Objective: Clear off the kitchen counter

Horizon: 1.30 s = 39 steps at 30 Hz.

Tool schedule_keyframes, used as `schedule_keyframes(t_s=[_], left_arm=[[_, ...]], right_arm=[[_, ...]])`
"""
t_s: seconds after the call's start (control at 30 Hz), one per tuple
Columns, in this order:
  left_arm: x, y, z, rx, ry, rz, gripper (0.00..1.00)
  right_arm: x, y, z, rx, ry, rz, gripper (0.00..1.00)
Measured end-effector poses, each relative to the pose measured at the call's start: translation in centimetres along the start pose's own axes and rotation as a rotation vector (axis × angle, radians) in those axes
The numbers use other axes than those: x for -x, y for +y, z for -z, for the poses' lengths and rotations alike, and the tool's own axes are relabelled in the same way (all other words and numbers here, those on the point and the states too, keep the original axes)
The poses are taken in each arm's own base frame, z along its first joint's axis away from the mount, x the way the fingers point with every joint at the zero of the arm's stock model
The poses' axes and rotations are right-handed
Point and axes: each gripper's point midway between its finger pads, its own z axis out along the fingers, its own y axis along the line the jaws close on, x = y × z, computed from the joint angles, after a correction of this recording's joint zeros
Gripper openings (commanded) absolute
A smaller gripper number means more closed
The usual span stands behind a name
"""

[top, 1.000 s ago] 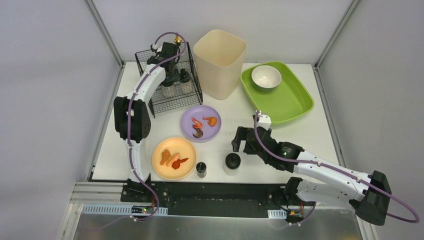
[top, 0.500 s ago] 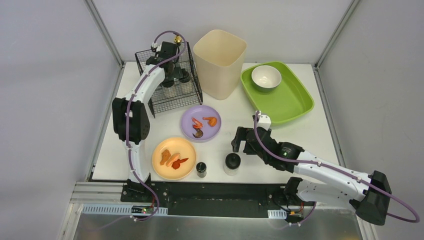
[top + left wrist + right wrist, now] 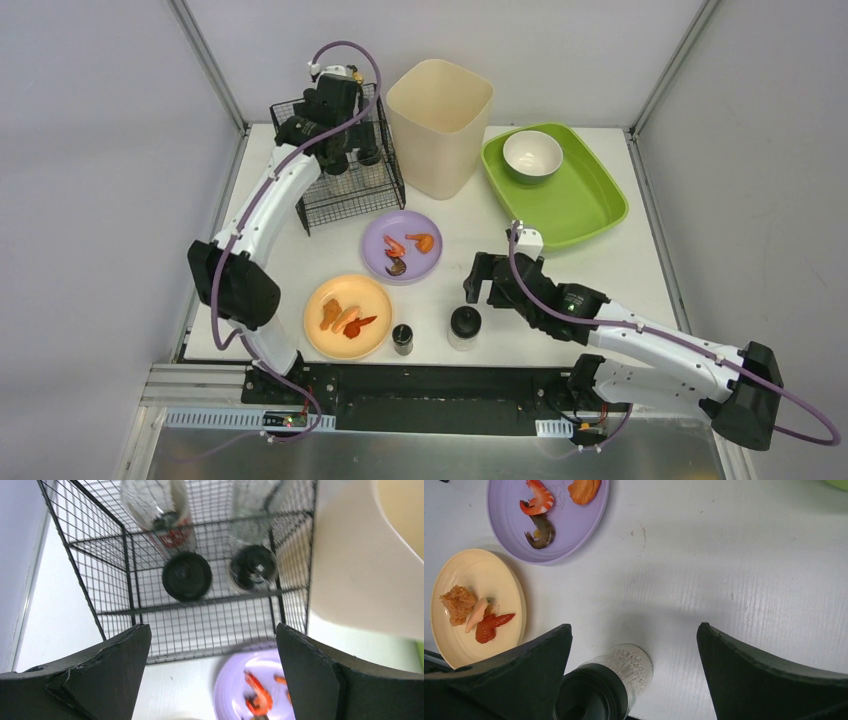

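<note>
The kitchen counter (image 3: 610,275) is a white tabletop. On it stand a purple plate (image 3: 401,246) with shrimp, a yellow plate (image 3: 347,316) with fried pieces, a small dark jar (image 3: 402,339) and a black-lidded salt jar (image 3: 463,326). My left gripper (image 3: 335,125) hangs open and empty over the black wire basket (image 3: 337,160); in the left wrist view (image 3: 212,680) two black-lidded jars (image 3: 187,576) stand inside the basket. My right gripper (image 3: 485,295) is open and empty just above the counter. In the right wrist view (image 3: 634,675) the salt jar (image 3: 604,687) stands by its left finger, not touching.
A tall beige bin (image 3: 439,125) stands at the back next to the basket. A green tray (image 3: 590,205) at the back right holds a white bowl (image 3: 532,153). Metal frame posts (image 3: 210,65) rise at the corners.
My left arm has swung its elbow out to the left and lifted the gripper higher over the wire basket. The right arm has not moved.
</note>
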Motion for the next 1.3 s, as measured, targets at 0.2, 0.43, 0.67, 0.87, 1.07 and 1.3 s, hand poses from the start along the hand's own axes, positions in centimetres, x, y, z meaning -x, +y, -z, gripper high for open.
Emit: schedule_keyframes(t_s=[0.2,0.43,0.67,0.87,1.07,1.3], left_arm=[[-2.3,-2.9,5.4,-0.105,-0.016,-0.065,0.99],[-7.5,-6.2,10.8,-0.301,0.035,-0.159,0.99],[-13.2,-9.7,15.9,-0.511,0.111,-0.241,0.99],[-19.3,-12.5,18.9,-0.624,0.21,-0.346,0.99],[-23.3,-14.8,20.8,-0.689,0.264,-0.41,0.99],[-27.0,-17.9,23.1,-0.763,0.308,-0.455,0.99]], right_arm=[[1.1,-0.1,0.6,-0.007,-0.031,-0.003,0.99],[2.8,-1.1,1.6,-0.052,-0.09,-0.002,0.99],[4.1,-4.1,2.6,-0.188,-0.158,0.016,0.99],[5.4,-7.4,3.2,-0.311,-0.195,-0.01,0.99],[6.4,-10.3,3.1,-0.402,-0.203,-0.083,0.99],[5.0,-13.4,1.9,-0.474,-0.164,-0.162,0.99]])
